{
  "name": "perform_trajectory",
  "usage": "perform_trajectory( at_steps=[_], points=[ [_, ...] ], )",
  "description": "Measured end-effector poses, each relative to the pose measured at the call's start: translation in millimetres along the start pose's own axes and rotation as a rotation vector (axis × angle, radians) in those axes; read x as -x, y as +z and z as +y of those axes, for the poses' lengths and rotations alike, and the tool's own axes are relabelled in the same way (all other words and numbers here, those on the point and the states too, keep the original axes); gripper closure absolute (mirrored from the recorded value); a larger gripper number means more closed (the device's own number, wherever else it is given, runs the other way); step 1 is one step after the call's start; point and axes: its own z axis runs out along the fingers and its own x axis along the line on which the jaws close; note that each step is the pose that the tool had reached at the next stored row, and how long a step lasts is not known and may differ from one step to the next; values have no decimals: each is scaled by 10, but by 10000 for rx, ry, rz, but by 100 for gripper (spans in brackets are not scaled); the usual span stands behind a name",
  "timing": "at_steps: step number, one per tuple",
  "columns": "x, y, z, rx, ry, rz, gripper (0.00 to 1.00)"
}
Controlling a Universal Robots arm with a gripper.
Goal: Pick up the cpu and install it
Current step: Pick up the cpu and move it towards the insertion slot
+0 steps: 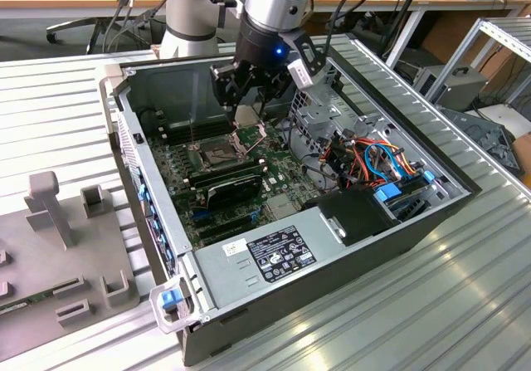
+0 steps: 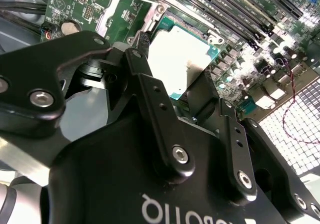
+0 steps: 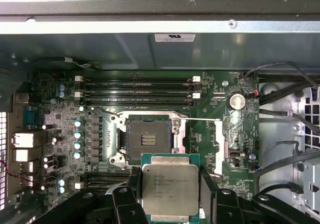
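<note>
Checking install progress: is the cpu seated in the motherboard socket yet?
No, in the first wrist view the socket lies open and empty, while the gripper holds the cpu apart from it.

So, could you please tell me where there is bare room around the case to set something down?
The ribbed table is bare beside the case, toward the exterior view's right. Inside it is crowded: cables, and the jaws holding the cpu over the motherboard.
</note>
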Motion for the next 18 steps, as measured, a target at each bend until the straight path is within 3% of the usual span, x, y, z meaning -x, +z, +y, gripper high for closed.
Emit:
perform_trajectory(
  at_steps=[18],
  points=[
    [-6,73,-114,1,0,1,45]
  ],
)
